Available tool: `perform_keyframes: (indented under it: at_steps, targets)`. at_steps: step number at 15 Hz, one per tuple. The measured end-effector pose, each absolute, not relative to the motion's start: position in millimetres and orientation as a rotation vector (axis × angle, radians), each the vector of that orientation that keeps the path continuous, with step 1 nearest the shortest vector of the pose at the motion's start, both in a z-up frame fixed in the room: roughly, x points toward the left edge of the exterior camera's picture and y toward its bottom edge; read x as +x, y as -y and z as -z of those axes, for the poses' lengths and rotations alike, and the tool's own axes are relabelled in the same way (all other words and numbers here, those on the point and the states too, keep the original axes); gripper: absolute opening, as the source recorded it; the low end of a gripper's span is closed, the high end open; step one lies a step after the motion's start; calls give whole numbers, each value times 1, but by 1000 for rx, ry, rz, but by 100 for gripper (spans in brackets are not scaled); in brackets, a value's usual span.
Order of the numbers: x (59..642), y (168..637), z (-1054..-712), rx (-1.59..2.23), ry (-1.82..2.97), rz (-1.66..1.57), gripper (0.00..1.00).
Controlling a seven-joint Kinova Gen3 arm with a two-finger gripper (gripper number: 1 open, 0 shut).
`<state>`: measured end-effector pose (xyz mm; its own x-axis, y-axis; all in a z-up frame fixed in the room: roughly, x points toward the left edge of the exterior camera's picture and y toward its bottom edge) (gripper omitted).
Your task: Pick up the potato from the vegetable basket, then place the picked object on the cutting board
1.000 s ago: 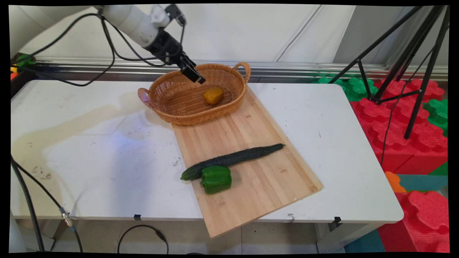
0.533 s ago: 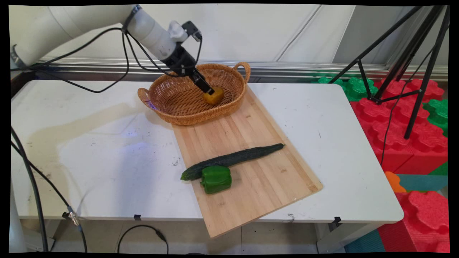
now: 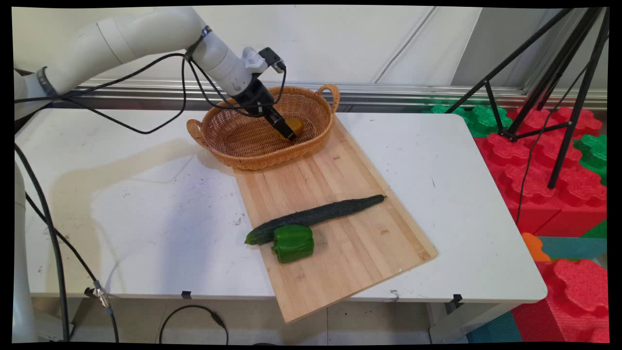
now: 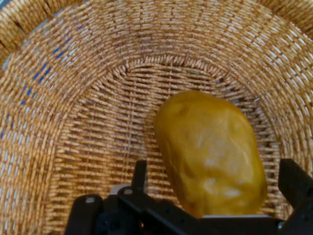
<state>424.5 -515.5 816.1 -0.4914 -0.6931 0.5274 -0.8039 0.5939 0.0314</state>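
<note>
Potato [image 4: 210, 152] lies on the floor of the wicker basket [image 3: 233, 146], the gripper [image 4: 215, 188] lowered around it, jaws spread wide on either side, not yet clamping. Judging by this, closing comes next.

The whole table [image 3: 437, 160] is being viewed from above its near side, facing the wall. The basket [image 3: 233, 141] [image 4: 73, 98] is being viewed close-up from the hand; both views share it.
</note>
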Motion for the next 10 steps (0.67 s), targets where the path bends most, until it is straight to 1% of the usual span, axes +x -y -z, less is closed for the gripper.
perform_keyframes:
  at_steps: [6,7,10]
  targets:
    - [420,526,-804,1203,2316,-293,100]
    - [419,527,-804,1203,2314,-294,0]
    - [419,530,-802,1201,2307,-301,0]
